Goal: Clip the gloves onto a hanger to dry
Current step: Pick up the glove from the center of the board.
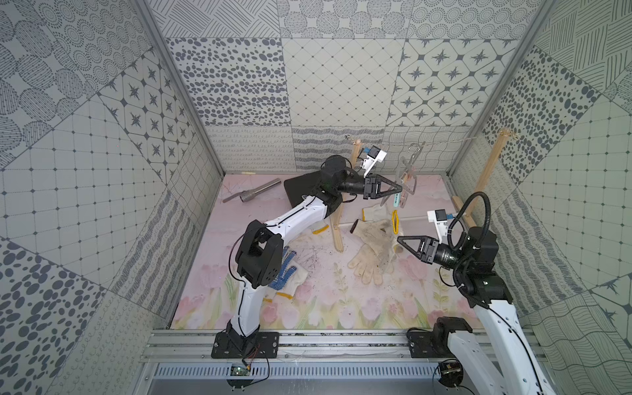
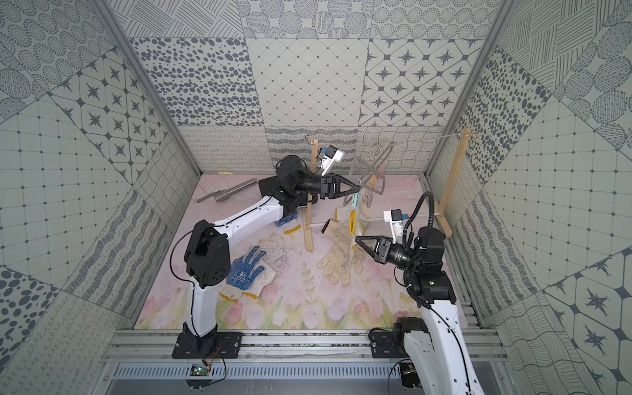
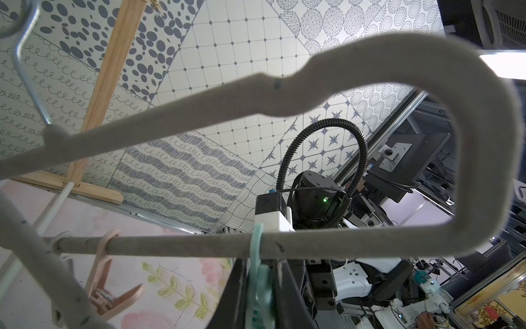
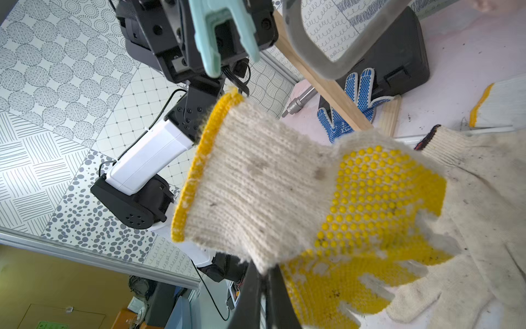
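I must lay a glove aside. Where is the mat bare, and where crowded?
Bare: the mat strip along the front rail, between the blue-dotted glove and the cream gloves. Crowded: around the wooden post, under the hanger.

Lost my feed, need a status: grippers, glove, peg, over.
Left gripper shut on teal peg, on the hanger. Right gripper shut on yellow-dotted glove, cuff just under the peg, not in. Nothing between them.

Wooden post [image 1: 337, 236] near hanger [image 3: 170, 114], gloves [image 1: 374, 244] beneath, open mat [image 1: 342, 307] in front

Probably a robotics lab booth: patterned panel walls [image 1: 342, 82], aluminium base rail [image 1: 342, 342].
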